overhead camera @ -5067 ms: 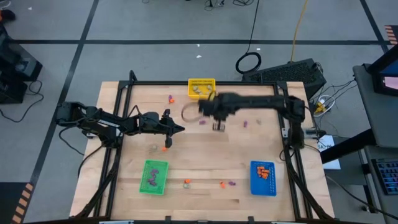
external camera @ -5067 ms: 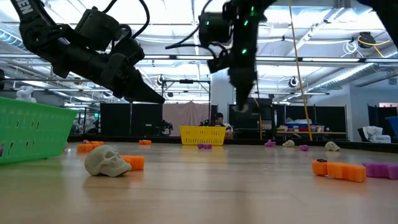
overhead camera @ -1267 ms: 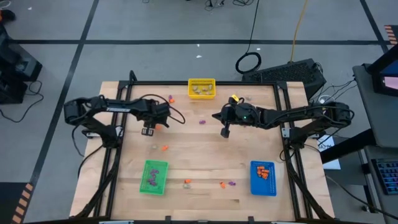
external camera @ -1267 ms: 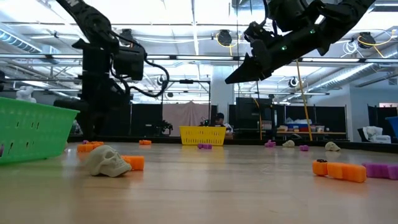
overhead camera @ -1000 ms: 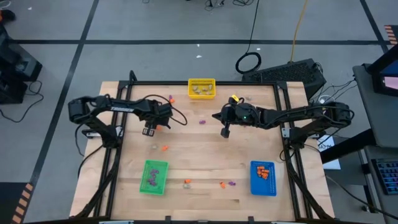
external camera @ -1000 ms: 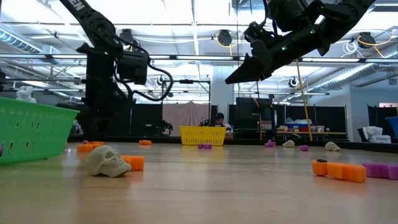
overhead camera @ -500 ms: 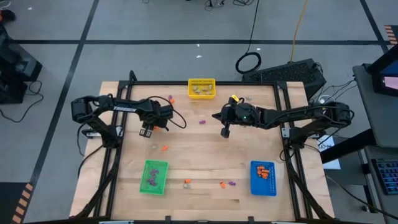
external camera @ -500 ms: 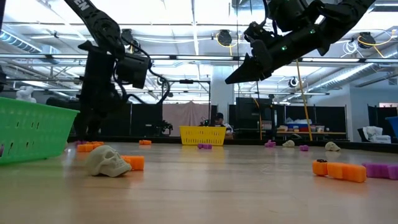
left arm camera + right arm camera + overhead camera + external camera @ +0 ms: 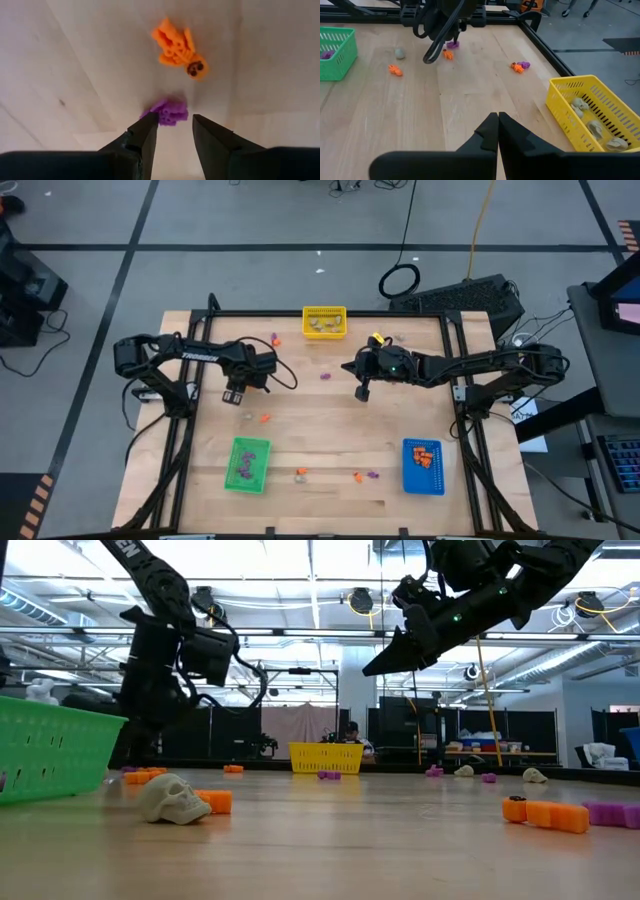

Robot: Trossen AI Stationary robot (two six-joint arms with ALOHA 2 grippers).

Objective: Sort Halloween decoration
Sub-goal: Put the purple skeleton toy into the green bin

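The left gripper [image 9: 171, 134] now hangs low over the left part of the table, having swung back from mid-table and descended; its fingers stand parted around a purple trinket [image 9: 170, 111] (an orange skeleton [image 9: 178, 48] lies just beyond). The right gripper [image 9: 362, 393], still near the yellow bin [image 9: 324, 322], now hovers higher.

The wooden table [image 9: 330, 430] carries green, yellow and blue bins plus scattered trinkets [image 9: 265, 418].
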